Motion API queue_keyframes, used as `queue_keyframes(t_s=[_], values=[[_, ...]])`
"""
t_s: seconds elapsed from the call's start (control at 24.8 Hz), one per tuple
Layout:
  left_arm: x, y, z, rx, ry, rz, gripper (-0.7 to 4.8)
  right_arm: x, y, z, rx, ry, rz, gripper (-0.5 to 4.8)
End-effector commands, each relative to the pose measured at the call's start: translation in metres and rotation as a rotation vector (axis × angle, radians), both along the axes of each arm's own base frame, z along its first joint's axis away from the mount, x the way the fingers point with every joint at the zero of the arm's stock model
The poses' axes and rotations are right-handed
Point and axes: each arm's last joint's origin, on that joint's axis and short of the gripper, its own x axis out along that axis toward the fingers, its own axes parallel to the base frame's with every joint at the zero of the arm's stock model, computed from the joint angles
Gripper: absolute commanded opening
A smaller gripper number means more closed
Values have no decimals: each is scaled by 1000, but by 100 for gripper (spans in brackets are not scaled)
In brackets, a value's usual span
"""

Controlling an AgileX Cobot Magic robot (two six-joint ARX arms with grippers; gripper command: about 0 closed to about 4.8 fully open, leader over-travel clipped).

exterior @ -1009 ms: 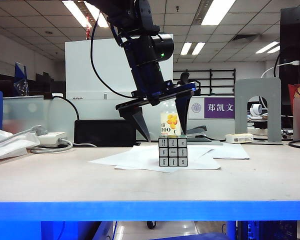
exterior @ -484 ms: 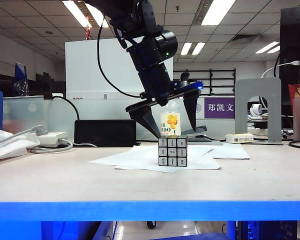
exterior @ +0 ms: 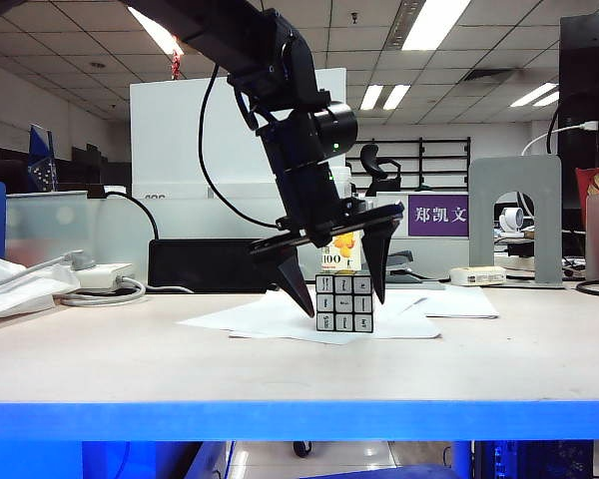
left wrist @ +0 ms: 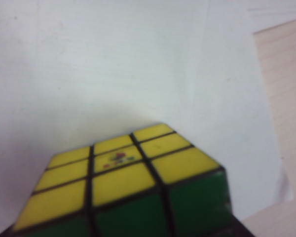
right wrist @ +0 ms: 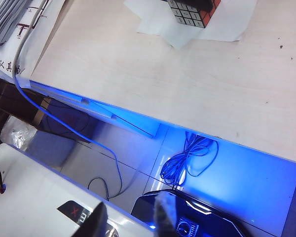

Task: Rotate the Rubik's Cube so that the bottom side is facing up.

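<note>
Lowered since a second ago, the left gripper (exterior: pixel 339 289) now has its wide-open fingers straddling the Rubik's Cube (exterior: pixel 345 301), one finger on each side, gripping nothing yet as far as the exterior view shows. That cube sits on white paper sheets (exterior: pixel 280 317) in the middle of the table (exterior: pixel 130 359), white marked face toward the camera. No turning has begun; grasping, lifting and flipping all remain. From the left wrist, yellow and green faces (left wrist: pixel 138 187) fill the lower left of the picture, blurred, and the fingers are out of shot. Its blue underside is hidden. The right gripper (right wrist: pixel 130 219) hangs off the table's edge, partly closed and holding nothing, its tips blurred.
</note>
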Motion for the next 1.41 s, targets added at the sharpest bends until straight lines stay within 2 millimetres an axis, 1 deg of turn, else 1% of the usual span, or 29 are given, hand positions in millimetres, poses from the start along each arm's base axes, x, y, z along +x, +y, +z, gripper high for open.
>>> queue_keyframes(t_s=[0.04,0.4,0.44,0.52,0.56,0.73,1.01,1.05,1.09,1.13,1.17,1.21,1.25,1.33,1.41], values=[[3,-2,0,-9,-33,-19,479,0,0,1,-1,-14,-1,129],[10,-6,3,-65,-112,-20,479,0,0,1,-2,-14,-1,128],[10,-6,3,-64,-112,-20,479,0,0,1,-2,-13,0,128],[11,-6,0,-60,-106,-22,439,0,0,1,-2,-9,-1,128],[11,-5,0,-61,-99,-21,433,0,0,1,-3,-8,0,128],[10,-4,-4,-48,-72,-23,433,0,0,1,-3,-6,0,128],[9,-3,-5,-37,-59,-22,432,0,0,1,-3,-6,0,128],[9,-2,-5,-33,-58,-21,422,0,0,1,-3,-6,0,128],[9,-2,-5,-30,-55,-20,390,0,0,1,-3,-6,0,128],[9,-1,-5,-29,-52,-19,339,0,0,0,-3,-6,0,128],[9,-1,-5,-27,-48,-19,265,0,0,0,-3,-4,0,128],[9,0,-5,-26,-46,-18,212,0,0,0,-4,-3,0,128],[9,0,-5,-26,-45,-18,176,0,0,0,-4,-2,1,128],[9,0,-5,-40,-35,-24,154,-1,0,0,-10,-6,7,128],[8,-1,-4,-79,-9,-40,152,-1,0,0,-20,-10,16,128]])
